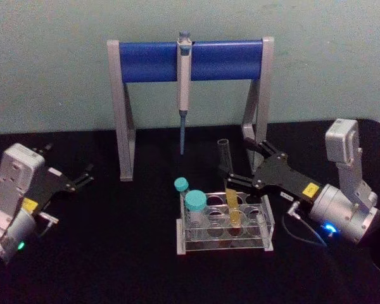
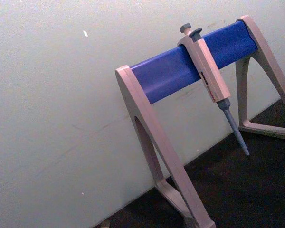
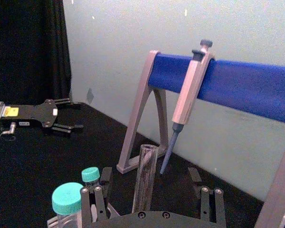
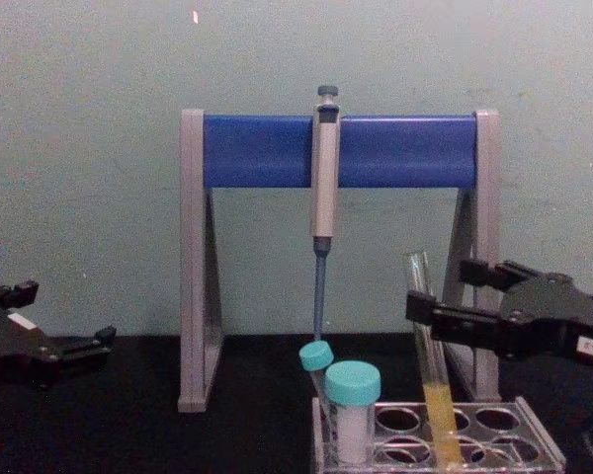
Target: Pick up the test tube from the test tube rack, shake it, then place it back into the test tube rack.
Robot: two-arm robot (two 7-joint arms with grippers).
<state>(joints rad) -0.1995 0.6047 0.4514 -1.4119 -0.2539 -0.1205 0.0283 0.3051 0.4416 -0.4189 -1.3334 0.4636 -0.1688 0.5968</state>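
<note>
Right pincer (image 1: pixel 234 161) stood open astride the slender clear glass test tube (image 1: pixel 232 209), yellow liquid, seated in the clear plastic rack (image 1: pixel 223 246). Judged grasp pending: close, lift straight. Left pincer (image 1: pixel 85 177) parked open, far left.

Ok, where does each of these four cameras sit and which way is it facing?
Head view: on the head, looking forward and down at the table; left claw and right claw show open, the right astride the test tube.
Chest view: lower, looking level across the table; both claws show at the sides.
Left wrist view: on the left arm, facing the pipette stand and wall.
Right wrist view: on the right arm, looking past its own fingers at the test tube.
Shared: all four see the pipette.
</note>
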